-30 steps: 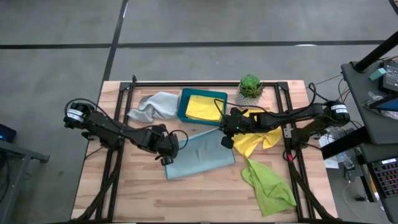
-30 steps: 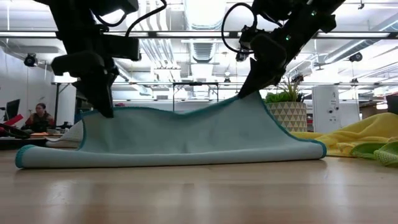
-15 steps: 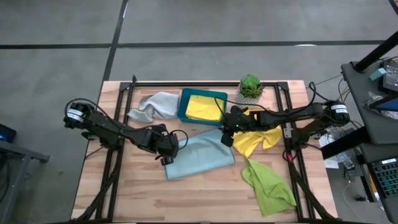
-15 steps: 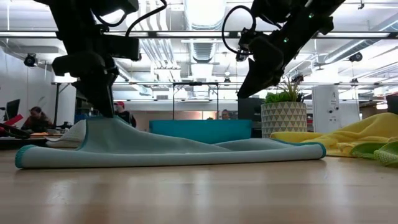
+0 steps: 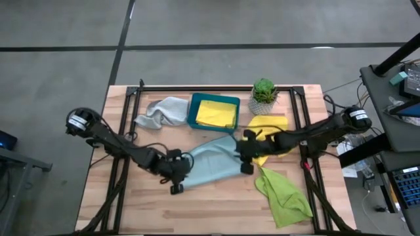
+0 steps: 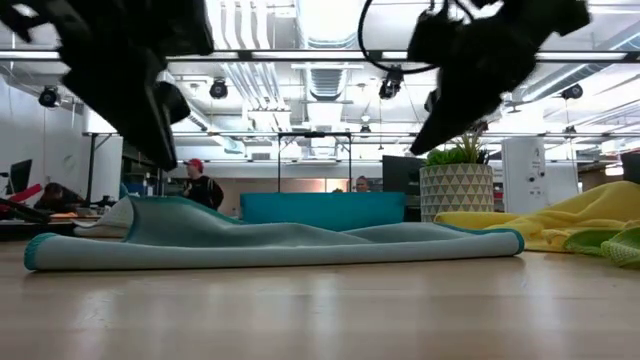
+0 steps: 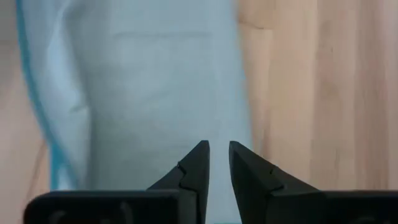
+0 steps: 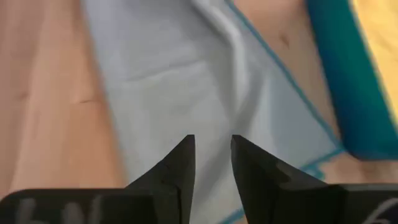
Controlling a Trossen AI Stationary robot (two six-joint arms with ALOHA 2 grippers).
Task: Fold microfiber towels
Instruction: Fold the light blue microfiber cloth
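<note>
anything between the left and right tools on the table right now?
Only the light blue towel, lying rumpled on the wood. In the high view the left tool sits at one end and the right tool at the other, both empty with a small gap.

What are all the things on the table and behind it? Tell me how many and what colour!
light blue towel: one, light blue with a teal edge, lying rumpled at the table's middle
yellow towels: two, yellow; one in the tray, one beside the plant under the right arm
grey towel: one, pale grey, bunched up left of the tray
green towel: one, lime green, crumpled near the table's right front corner
tray: one, teal, at the back middle
potted plant: one, green, right of the tray
table: one, light wood
people: a few, far off in the room behind
left pincer: one, dark, open over the light blue towel
right pincer: one, dark, open over the light blue towel
</note>
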